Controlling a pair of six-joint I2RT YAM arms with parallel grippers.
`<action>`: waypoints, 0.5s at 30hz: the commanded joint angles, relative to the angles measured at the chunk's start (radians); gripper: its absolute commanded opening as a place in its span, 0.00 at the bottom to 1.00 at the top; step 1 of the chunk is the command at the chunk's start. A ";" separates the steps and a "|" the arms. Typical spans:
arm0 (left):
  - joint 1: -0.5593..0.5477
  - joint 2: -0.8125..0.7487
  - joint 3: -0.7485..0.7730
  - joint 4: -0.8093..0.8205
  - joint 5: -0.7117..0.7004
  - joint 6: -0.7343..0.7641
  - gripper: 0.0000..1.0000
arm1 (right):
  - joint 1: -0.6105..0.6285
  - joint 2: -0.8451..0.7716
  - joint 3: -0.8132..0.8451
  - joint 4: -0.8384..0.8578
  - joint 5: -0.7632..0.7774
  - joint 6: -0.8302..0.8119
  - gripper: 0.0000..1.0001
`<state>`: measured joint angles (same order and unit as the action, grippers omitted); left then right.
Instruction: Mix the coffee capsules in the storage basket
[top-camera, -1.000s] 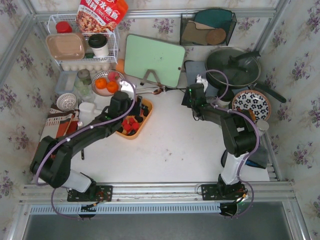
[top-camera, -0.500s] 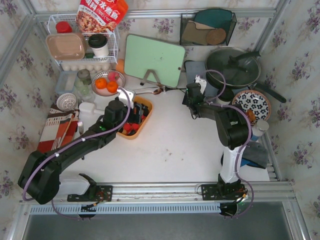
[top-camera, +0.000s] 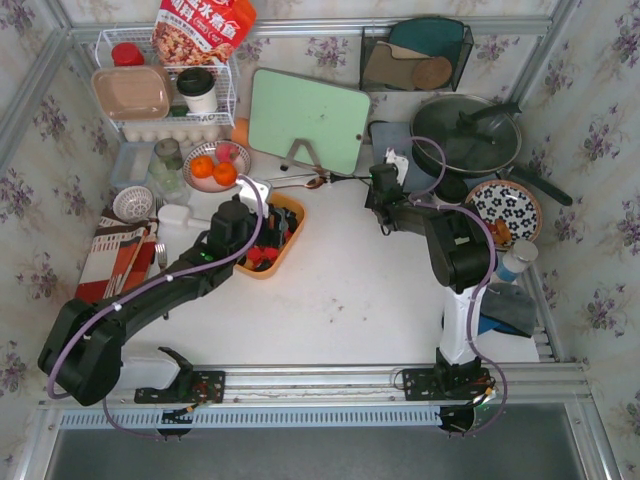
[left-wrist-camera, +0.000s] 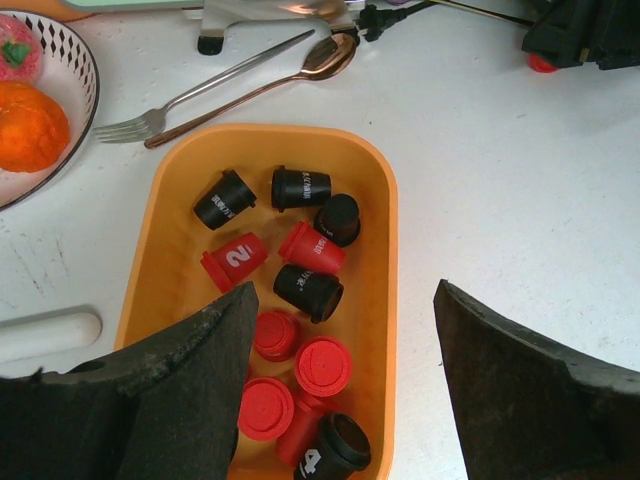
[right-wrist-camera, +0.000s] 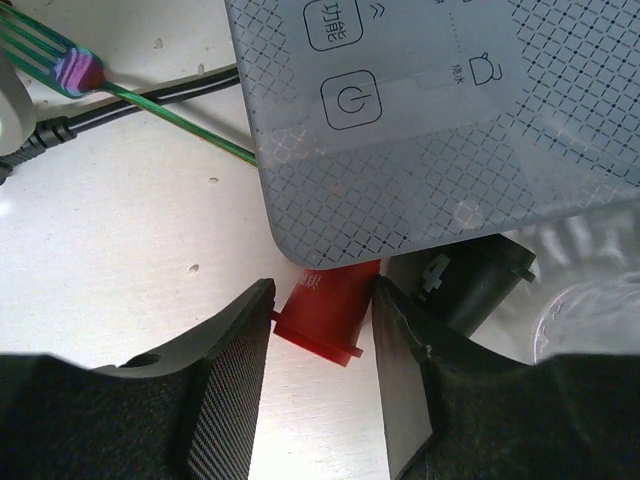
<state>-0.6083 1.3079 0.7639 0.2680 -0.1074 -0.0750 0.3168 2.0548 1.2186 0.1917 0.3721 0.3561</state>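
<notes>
Red and black coffee capsules (left-wrist-camera: 308, 290) lie in the storage basket (left-wrist-camera: 388, 240), left of middle on the table (top-camera: 350, 290); the left gripper (left-wrist-camera: 342, 300) hangs open above them. Just right of middle, the right gripper (right-wrist-camera: 322, 290) pinches a red capsule (right-wrist-camera: 322, 318) beside a grey control panel (right-wrist-camera: 450, 130).

In storage basket (left-wrist-camera: 385, 230): coffee capsules (left-wrist-camera: 308, 290), spread from far end to near end. Behind basket, on table (left-wrist-camera: 500, 200): fork (left-wrist-camera: 150, 120) and spoon (left-wrist-camera: 290, 75), side by side. Left of those: plate (left-wrist-camera: 88, 70) with orange (left-wrist-camera: 30, 125). Well right of basket: stray capsule (right-wrist-camera: 325, 305) on table, tucked at control panel (right-wrist-camera: 450, 120) corner.
</notes>
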 joint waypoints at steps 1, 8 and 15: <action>0.001 0.008 0.009 0.027 0.016 -0.007 0.74 | 0.000 -0.001 0.009 0.004 -0.002 -0.033 0.46; 0.001 0.010 0.007 0.037 0.040 -0.001 0.74 | 0.011 -0.076 -0.039 -0.005 -0.070 -0.071 0.43; 0.001 0.016 -0.062 0.225 0.209 0.088 0.74 | 0.054 -0.258 -0.167 0.030 -0.184 -0.102 0.42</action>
<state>-0.6083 1.3174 0.7372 0.3336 -0.0227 -0.0528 0.3569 1.8797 1.1061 0.1799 0.2752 0.2752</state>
